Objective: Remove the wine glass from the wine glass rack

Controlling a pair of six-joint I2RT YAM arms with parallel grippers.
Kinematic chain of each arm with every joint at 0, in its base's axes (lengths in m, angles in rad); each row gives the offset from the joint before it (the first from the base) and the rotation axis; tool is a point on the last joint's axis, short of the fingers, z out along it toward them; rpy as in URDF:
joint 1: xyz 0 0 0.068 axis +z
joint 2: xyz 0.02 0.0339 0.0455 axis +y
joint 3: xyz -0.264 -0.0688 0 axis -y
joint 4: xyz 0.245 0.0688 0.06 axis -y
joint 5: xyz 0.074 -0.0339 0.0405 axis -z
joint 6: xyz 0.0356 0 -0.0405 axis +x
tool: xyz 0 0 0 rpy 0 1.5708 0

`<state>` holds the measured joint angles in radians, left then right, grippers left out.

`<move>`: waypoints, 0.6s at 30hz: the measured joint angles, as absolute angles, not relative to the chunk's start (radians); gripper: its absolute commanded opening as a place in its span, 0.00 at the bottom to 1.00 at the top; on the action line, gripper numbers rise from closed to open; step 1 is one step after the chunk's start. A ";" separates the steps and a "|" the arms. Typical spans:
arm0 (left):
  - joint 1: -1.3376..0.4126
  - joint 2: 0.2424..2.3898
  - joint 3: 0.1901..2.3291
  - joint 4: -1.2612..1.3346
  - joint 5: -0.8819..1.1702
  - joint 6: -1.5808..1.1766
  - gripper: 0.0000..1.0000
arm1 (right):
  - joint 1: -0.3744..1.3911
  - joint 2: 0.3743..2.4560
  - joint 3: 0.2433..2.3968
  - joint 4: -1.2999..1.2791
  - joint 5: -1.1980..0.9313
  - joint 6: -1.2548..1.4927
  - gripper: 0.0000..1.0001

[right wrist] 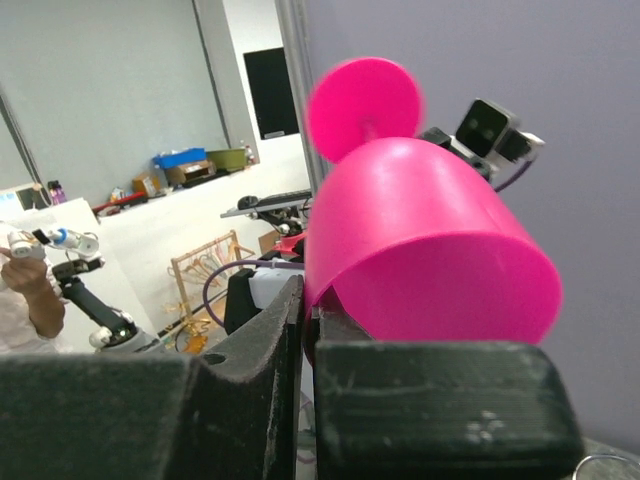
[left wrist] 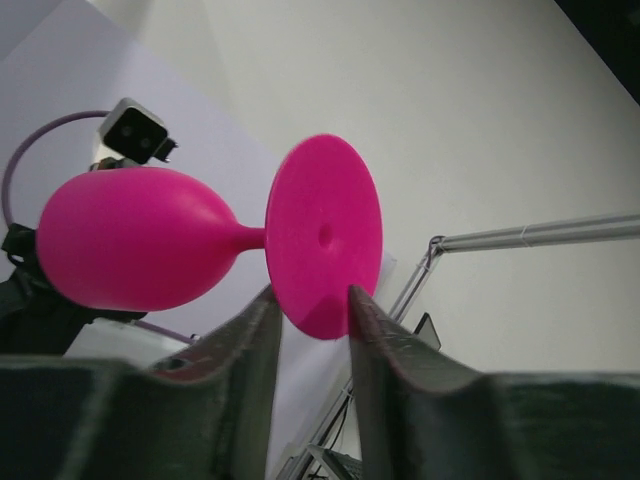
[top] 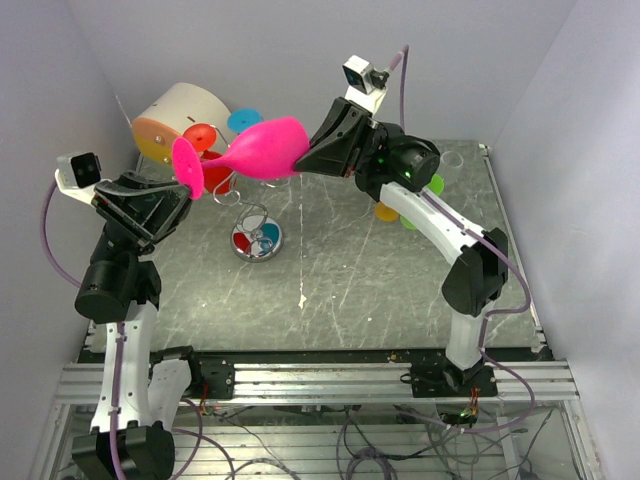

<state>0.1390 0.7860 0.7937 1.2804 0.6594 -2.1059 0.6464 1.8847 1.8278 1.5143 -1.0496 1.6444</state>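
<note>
Right hand (top: 303,160) clenched on the mouth of a bright pink opaque wine glass (top: 262,148), which hangs sideways in the air, off the rack.

We see the wine glass lying roughly level above the scratched grey worktop (top: 350,290), its bowl towards the right hand and its round foot towards the left hand (left wrist: 312,312). The right wrist view shows the bowl's wall pinched between that hand's dark fingers. The left hand is released: its fingers stand parted with the lower edge of the foot between them, and we cannot tell whether they touch it. The thin silver wire glass rack with its round shiny chrome base (top: 257,241) stands on the worktop below the glass, apart from it. A big beige drum with an orange face (top: 178,112) sits at the back left, behind the foot.
</note>
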 measured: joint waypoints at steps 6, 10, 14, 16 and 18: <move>0.138 0.721 0.767 1.090 0.697 -2.046 0.52 | 0.591 1.670 1.604 1.327 -1.076 1.421 0.00; 0.137 0.690 0.790 0.878 0.723 -1.913 0.52 | 0.535 1.442 1.589 0.778 -0.940 0.975 0.00; 0.134 0.690 0.962 0.413 0.721 -1.597 0.51 | 0.530 1.268 1.691 0.305 -0.577 0.574 0.00; 0.134 0.712 1.116 0.136 0.673 -1.391 0.51 | 0.532 1.216 1.743 0.128 -0.330 0.436 0.00; 0.134 0.723 1.240 -0.057 0.606 -1.228 0.51 | 0.528 1.190 1.780 -0.004 -0.079 0.332 0.00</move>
